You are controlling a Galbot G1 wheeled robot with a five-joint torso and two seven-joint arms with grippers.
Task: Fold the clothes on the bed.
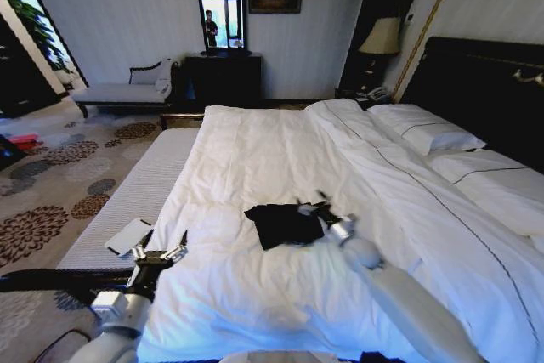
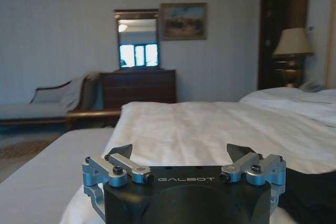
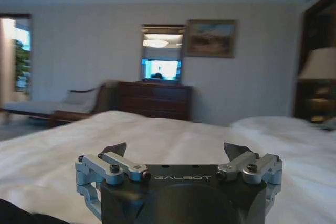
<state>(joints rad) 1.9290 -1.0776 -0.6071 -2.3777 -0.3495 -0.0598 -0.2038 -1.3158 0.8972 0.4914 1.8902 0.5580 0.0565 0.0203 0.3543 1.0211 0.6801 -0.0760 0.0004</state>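
Left gripper [image 1: 161,254], jaws wide and empty, hovers at the near-left edge of the bed [image 1: 255,159]. Black clothes [image 1: 285,224] lie folded mid-duvet, to its right, long axis roughly across the bed. Right gripper [image 1: 321,207] (jaws wide too) sits at the shirt's right edge, so clearly the nearer of the 2 arms.

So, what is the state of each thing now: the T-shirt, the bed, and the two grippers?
black T-shirt: lying folded on the duvet.
bed: made, white duvet spread, pillows at the headboard.
right gripper: open, at the T-shirt's edge, holding nothing.
left gripper: open, at the bed's near left edge, holding nothing.
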